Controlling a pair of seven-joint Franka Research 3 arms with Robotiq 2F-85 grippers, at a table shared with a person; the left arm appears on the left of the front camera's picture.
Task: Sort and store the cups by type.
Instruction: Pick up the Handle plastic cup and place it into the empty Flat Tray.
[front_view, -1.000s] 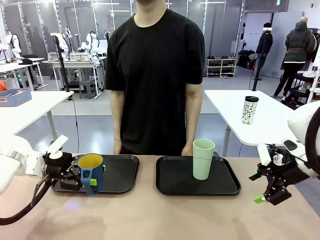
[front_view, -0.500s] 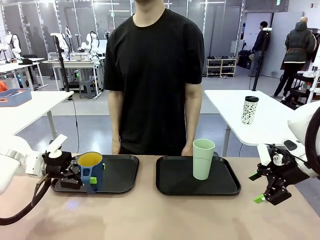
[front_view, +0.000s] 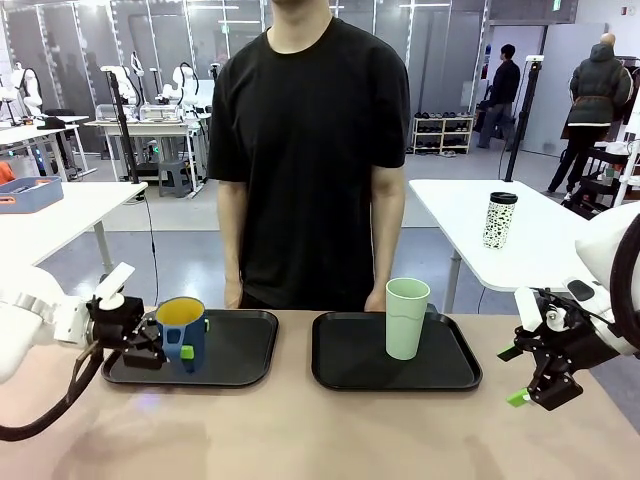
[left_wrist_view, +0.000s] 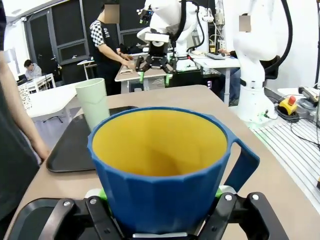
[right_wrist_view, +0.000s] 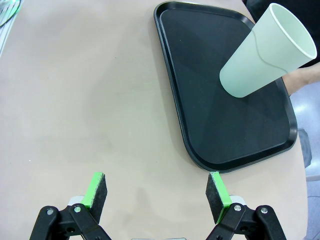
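The dark blue mug (front_view: 183, 328) with a yellow inside stands upright over the left black tray (front_view: 245, 372), and my left gripper (front_view: 175, 350) is shut on its lower wall. The left wrist view has the mug (left_wrist_view: 160, 165) close up, a green pad (left_wrist_view: 218, 191) on either side and its handle to the right. The pale mint tumbler (front_view: 407, 318) stands upright on the right black tray (front_view: 345, 370). My right gripper (front_view: 535, 388) hangs open off that tray's right end. From its wrist view the gripper (right_wrist_view: 157, 192) holds nothing, with the tumbler (right_wrist_view: 265, 52) on the tray (right_wrist_view: 220, 115) beyond it.
A person in a black shirt stands at the table's far side, one hand (front_view: 376, 299) beside the tumbler, the other hand (front_view: 233, 296) behind the left tray. A white speckled tumbler (front_view: 500, 220) with a black lid stands on another table at the back right.
My left gripper has carried the blue mug from the left tray's front edge a little farther over the tray, and the mug has stayed about upright. The right arm has not moved.
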